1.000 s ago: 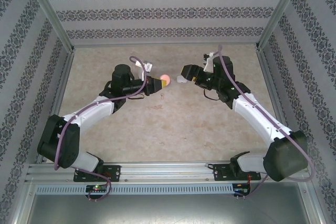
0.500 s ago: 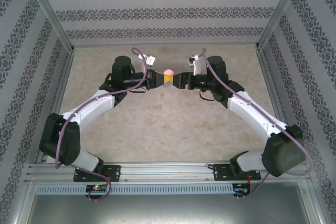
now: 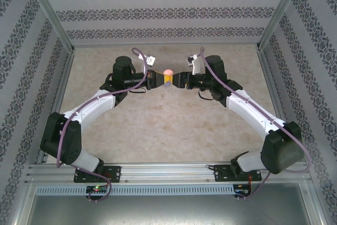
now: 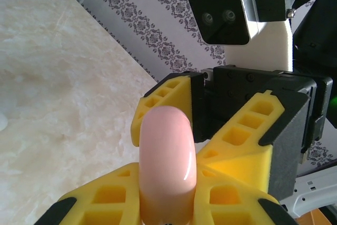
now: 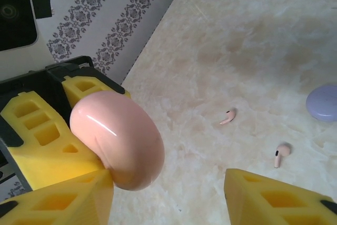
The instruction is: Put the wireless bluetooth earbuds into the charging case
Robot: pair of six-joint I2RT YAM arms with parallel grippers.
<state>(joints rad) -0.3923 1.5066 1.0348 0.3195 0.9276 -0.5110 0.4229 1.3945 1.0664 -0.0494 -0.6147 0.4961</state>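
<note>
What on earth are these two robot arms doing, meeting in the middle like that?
The left end effector is clamped on a glossy pale pink rounded charging case, holding it up above the marbled beige table. The right end effector faces it with its jaws open on either side of the case, not gripping it. A tiny pale pink stemmed earbud and a second pink earbud lie loose on the table, not yet in any case, near a lilac rounded case.
</note>
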